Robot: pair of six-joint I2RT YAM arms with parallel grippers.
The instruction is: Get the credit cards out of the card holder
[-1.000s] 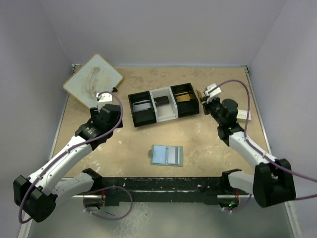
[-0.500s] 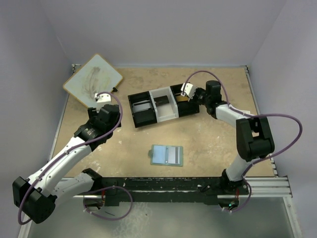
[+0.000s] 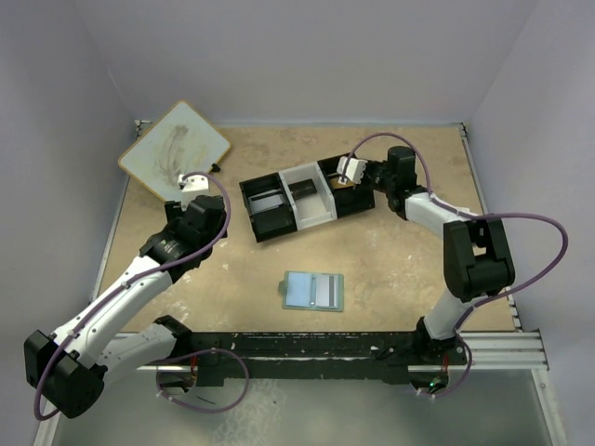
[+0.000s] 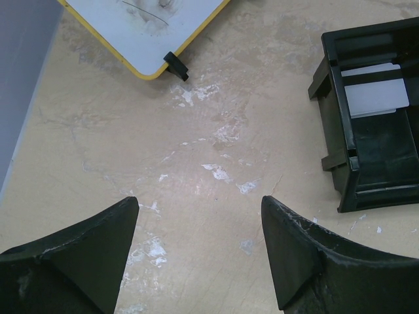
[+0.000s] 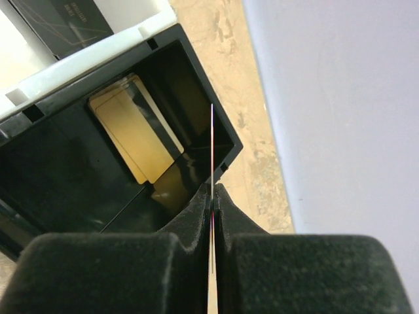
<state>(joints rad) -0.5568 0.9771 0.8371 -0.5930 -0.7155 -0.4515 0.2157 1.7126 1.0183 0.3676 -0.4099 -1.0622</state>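
Observation:
The card holder [image 3: 313,291] lies open on the table near the front, its pale-blue panels facing up. My right gripper [image 3: 346,180] [image 5: 213,186] hangs over the right black compartment of the tray [image 3: 279,216] and is shut on a credit card [image 5: 212,144]. That card shows edge-on as a thin line. An orange-gold card [image 5: 134,131] lies flat in that compartment. Pale cards [image 4: 373,98] rest in the left compartment. My left gripper [image 3: 192,191] [image 4: 200,209] is open over bare table left of the tray, holding nothing.
A yellow-edged whiteboard [image 3: 175,149] [image 4: 144,26] lies at the back left corner. The tray's white middle compartment [image 3: 310,195] holds a dark card. Walls close in the table on the left, back and right.
My right arm has swung left from beside the tray's right end to above its right compartment, still gripping the card. The tray has turned slightly. The left arm has hardly moved.

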